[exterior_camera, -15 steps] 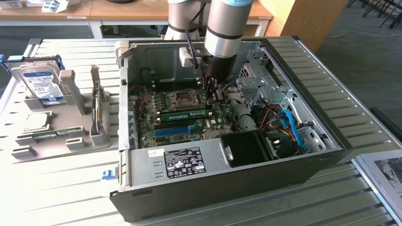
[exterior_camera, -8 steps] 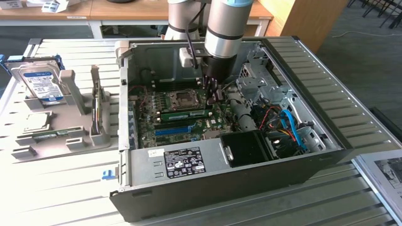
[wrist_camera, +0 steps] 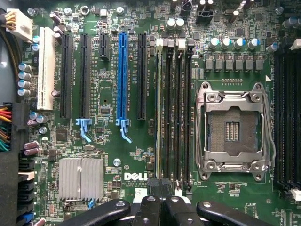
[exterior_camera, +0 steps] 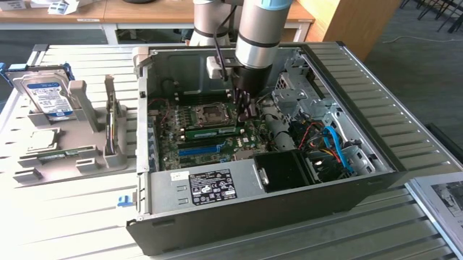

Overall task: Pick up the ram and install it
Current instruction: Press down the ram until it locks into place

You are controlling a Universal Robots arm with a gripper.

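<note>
The ram [exterior_camera: 213, 131] is a long green stick standing in a memory slot beside the empty processor socket [exterior_camera: 211, 112] inside the open computer case. From the wrist view it appears edge-on as a thin strip [wrist_camera: 157, 117] in the outermost of the black memory slots [wrist_camera: 176, 117]. My gripper [exterior_camera: 244, 110] hangs down into the case over one end of those slots. Its black fingers [wrist_camera: 162, 200] are shut together with nothing visible between them. Whether the tips touch the ram I cannot tell.
The case walls [exterior_camera: 347, 92] surround the arm, with a drive cage [exterior_camera: 296, 95], blue cables [exterior_camera: 336, 146] and the power supply [exterior_camera: 210, 187] close by. At the exterior view's left a grey stand [exterior_camera: 79, 146] holds a hard drive [exterior_camera: 47, 95] and a square processor chip [exterior_camera: 43, 140].
</note>
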